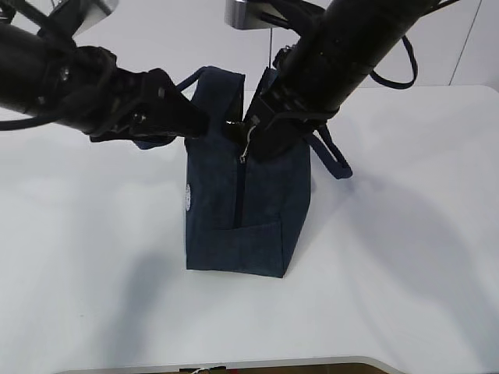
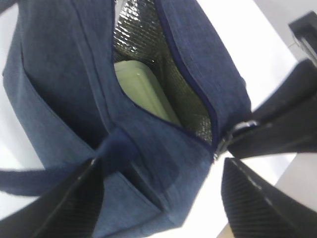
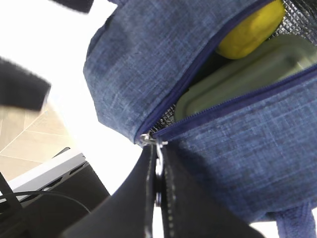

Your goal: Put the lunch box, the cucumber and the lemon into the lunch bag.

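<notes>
Lunch bag (image 1: 245, 210) stands upright on the white desk (image 1: 405, 257), its zipper end facing the exterior camera and its top partly open.

Left jaws (image 2: 158, 198): spread wide, gripping nothing. In the left wrist view, one finger (image 2: 69, 203) lies low on the left, over a dark loop handle (image 2: 116, 146) on the near side wall of the bag; the other finger (image 2: 267, 203) lies low on the right, past the end of the bag. The zipper end of the bag mouth sits between and just ahead of the two fingers.

Right jaws (image 3: 157, 178): pressed together on the metal zipper pull (image 3: 151, 141). In the right wrist view, the pull sits directly at the jaw tips, at the point where the two rows of zipper teeth meet. The bag mouth widens away from the jaw tips toward the upper right.

Contents seen through the mouth:
- Lunch box (image 3: 237, 74): inside the bag, its pale green lid showing just beyond the right jaws' tips, lying along the mouth. The left wrist view shows the same lid (image 2: 143, 89) ahead of the left jaws, against the silver foil lining (image 2: 185, 89).
- Lemon (image 3: 250, 29): inside the bag, touching the far edge of the lunch box lid, farther from the right jaws than the box.
- Cucumber: cannot be made out in any view.

A second handle (image 1: 331, 160) hangs down the far right side of the bag.
</notes>
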Robot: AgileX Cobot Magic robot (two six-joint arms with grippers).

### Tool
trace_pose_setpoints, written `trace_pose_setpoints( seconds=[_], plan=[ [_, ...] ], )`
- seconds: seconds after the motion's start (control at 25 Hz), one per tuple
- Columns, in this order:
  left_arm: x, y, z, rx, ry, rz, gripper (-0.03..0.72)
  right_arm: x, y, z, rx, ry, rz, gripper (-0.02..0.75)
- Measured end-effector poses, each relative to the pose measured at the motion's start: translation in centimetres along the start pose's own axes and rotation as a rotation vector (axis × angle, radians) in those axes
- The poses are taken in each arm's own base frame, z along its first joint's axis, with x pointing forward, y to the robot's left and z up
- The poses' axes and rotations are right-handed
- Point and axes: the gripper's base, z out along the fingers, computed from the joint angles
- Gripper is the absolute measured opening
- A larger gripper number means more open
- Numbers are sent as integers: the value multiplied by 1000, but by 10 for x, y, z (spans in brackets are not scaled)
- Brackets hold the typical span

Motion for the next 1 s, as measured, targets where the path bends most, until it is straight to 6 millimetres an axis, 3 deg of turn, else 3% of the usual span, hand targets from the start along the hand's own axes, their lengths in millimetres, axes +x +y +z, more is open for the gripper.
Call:
trace_pose_setpoints(
  seconds=[0.4,0.84,1.0],
  plan=[
    [42,11,7,53,-58,-57,543,0,0,0,0,0,0,5],
    [54,22,38,155,-51,-97,543,0,0,-1,1,0,-2,5],
    [56,20,39,188,-42,-73,531,-1,0,-1,1,-1,-3,5]
  ],
)
